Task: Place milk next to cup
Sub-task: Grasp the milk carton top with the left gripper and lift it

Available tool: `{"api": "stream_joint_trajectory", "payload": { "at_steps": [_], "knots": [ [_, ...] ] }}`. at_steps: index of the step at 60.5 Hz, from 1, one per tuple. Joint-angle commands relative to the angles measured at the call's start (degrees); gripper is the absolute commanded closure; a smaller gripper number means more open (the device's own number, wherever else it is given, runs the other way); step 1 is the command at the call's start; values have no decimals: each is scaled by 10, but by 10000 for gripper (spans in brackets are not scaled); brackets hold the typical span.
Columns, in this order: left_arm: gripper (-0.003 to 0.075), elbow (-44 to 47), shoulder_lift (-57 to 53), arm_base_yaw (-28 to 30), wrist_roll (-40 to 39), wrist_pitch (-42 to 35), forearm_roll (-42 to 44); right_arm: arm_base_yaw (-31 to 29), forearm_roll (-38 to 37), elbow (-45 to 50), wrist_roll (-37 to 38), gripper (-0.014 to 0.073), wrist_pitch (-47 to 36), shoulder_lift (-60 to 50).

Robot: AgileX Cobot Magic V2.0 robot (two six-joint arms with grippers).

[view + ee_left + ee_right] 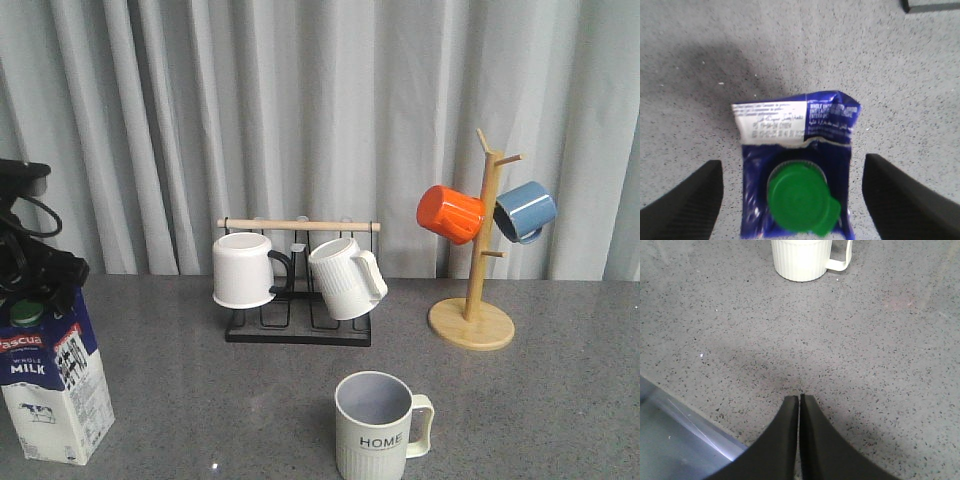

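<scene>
The milk (55, 385) stands upright at the table's front left, a blue-and-white carton with a green cap (801, 206). My left gripper (792, 167) hovers right over its top, open, with one finger on each side of the carton (790, 125) and clear of it. In the front view the left arm's dark gripper (35, 278) sits just above the cap. The cup (375, 428), cream and ribbed with "HOME" lettering, stands at the front centre with its handle to the right. My right gripper (800, 398) is shut on nothing, low over bare table, some way from the cup (801, 260).
A black rack (298, 330) with a wooden bar holds a plain white mug (243, 270) and a ribbed white mug (345, 278). At the back right a wooden mug tree (472, 322) carries an orange mug (450, 213) and a blue mug (525, 210). A metal table edge (675, 435) shows by the right gripper.
</scene>
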Motion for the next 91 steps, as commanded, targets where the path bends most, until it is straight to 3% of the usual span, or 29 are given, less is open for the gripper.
{"api": "stream_joint_trajectory", "payload": {
  "at_steps": [1, 23, 32, 46, 55, 76, 91],
  "knots": [
    [179, -11, -11, -1, -5, -11, 2, -1, 8, -16, -2, 599, -29, 0],
    [214, -11, 25, -1, -6, -11, 2, -1, 8, -16, -3, 599, -28, 0],
    [335, -11, 25, -1, -6, -11, 10, -1, 8, -16, -3, 599, -28, 0],
    [601, -13, 22, -1, -6, -11, 11, -1, 8, -16, -3, 599, -27, 0],
    [727, -36, 8, -1, -5, -11, -46, -1, 7, -16, -4, 599, -29, 0],
    [726, -220, -3, -13, 64, -11, -319, -1, 8, -16, -4, 599, -30, 0],
    [724, -244, 9, -90, 63, -11, -243, -1, 8, -16, -4, 599, -33, 0]
  ]
}}
